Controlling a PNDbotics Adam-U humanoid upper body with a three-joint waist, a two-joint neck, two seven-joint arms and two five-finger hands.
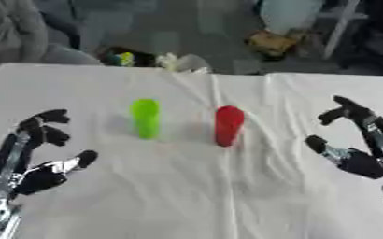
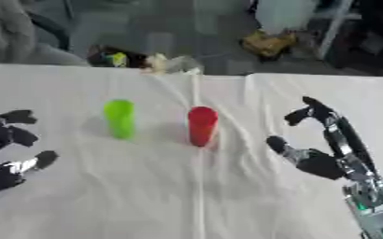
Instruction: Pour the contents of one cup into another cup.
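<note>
2 cups stand upright near the middle of a tabletop [image 1: 187, 196] draped in a wrinkled white cloth: a green cup [image 1: 145, 118] on the left and a red cup [image 1: 227, 125] on the right, set near each other but not touching, with a long crease in the cloth running past the red cup. What either cup holds cannot be made out.

The robot's left hand [image 1: 39, 158] hovers at the left edge, well apart from the green cup, its black fingers [image 1: 54, 116] spread apart and the thumb held away from them, clasping nothing. The right hand [image 2: 322, 149] comes in from the right side, likewise well clear of the red cup, its fingers [image 2: 309, 109] raised and parted with the thumb reaching toward the cups, and it too holds nothing.

On the floor beyond the far edge of the tabletop lie a few small items, 1 dark with a yellow-green spot [image 1: 126, 58] and 1 pale and crumpled [image 1: 178, 62]. Beyond them the grey floor carries blurred clutter.
</note>
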